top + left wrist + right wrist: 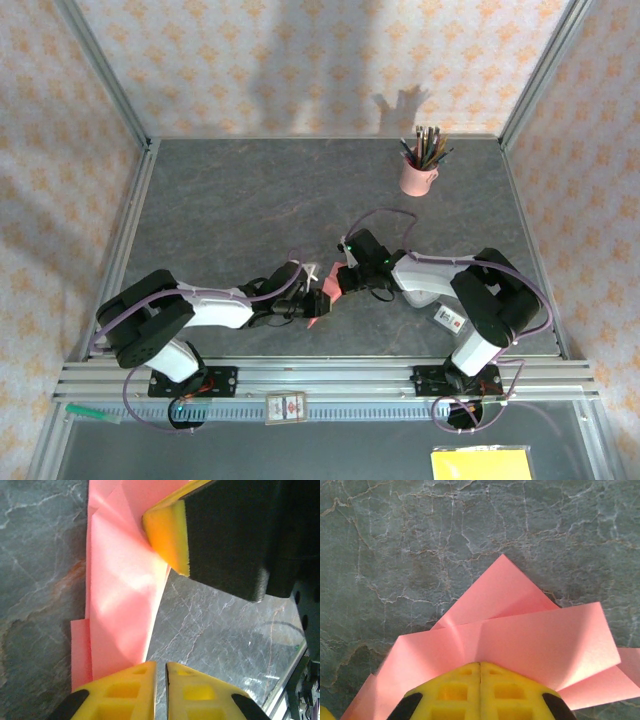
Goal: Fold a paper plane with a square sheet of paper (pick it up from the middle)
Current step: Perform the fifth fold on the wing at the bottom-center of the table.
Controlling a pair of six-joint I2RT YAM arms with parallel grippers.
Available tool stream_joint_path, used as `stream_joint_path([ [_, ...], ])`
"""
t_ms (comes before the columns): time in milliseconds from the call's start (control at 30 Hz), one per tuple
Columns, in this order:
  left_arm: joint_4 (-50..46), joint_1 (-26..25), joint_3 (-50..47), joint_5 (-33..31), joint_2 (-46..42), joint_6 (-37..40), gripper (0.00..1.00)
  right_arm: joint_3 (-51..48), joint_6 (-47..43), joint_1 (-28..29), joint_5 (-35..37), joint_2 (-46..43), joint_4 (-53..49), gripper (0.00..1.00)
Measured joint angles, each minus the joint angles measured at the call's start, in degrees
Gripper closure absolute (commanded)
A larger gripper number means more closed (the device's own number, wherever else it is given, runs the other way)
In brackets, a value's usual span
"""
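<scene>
While the left gripper (160, 666) closes beside the pink sheet (120, 590), the right gripper (480, 665) pinches it.

Salmon-pink paper (520, 635), yellow tool fingers (470, 703), grey white-veined table (250, 200)

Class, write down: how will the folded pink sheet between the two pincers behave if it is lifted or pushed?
Probably floppy: the folded pink sheet looks thin, and its flaps sit unevenly above the table. It is likely stiffer along its creases. It seems very light, so a push would probably slide or crumple it.
</scene>
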Motion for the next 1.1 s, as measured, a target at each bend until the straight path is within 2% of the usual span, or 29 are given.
stream_joint_path([
  [833, 3.17, 0.48, -2.64, -0.66, 0.94, 0.46, 0.86, 0.85, 0.0, 0.0, -0.02, 0.76, -0.46, 0.98],
  [1100, 0.33, 0.31, -3.32, -0.81, -6.21, 0.31, 0.81, 0.98, 0.0, 0.0, 0.0, 0.85, -0.48, 0.98],
])
